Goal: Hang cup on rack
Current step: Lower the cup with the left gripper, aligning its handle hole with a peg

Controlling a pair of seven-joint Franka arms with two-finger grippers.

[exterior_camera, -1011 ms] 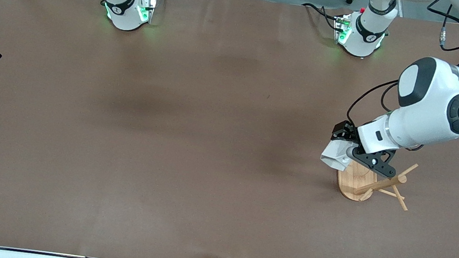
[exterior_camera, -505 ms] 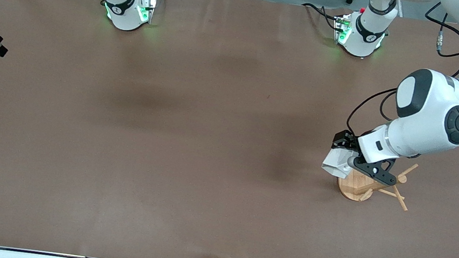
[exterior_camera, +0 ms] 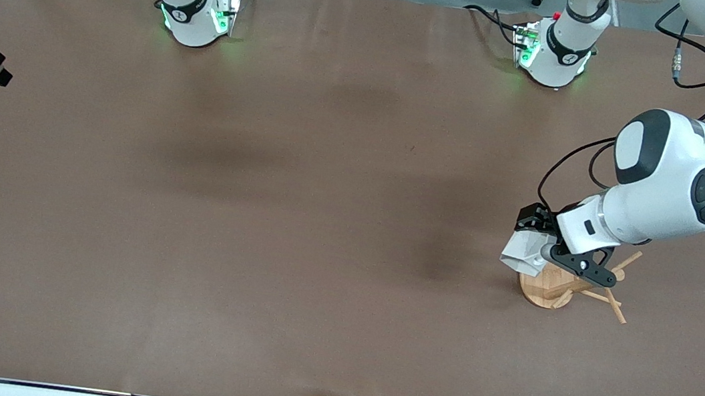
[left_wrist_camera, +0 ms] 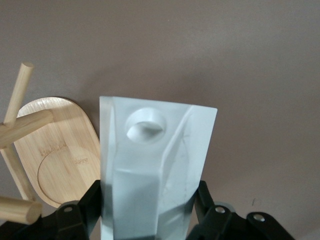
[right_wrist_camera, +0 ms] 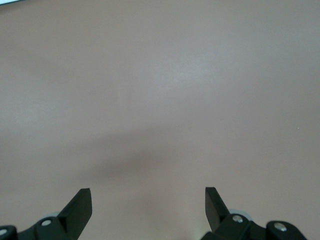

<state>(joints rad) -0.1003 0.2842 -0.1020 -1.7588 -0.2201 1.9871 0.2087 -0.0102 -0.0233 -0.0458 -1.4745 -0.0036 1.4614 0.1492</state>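
The left gripper [exterior_camera: 538,248], fingers clamped on the cup [exterior_camera: 522,253], hides part of the rack [exterior_camera: 549,291]; the right gripper [right_wrist_camera: 148,205] waits, fingers wide.

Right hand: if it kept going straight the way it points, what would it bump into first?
Probably just the bare table. The right hand is open, and its wrist view shows only brown tabletop ahead, though how far off is unclear.

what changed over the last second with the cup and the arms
The left gripper, still shut on the cup, carried it a little lower, closer in over the rack. The rack stayed put. The right gripper stayed open, waiting.
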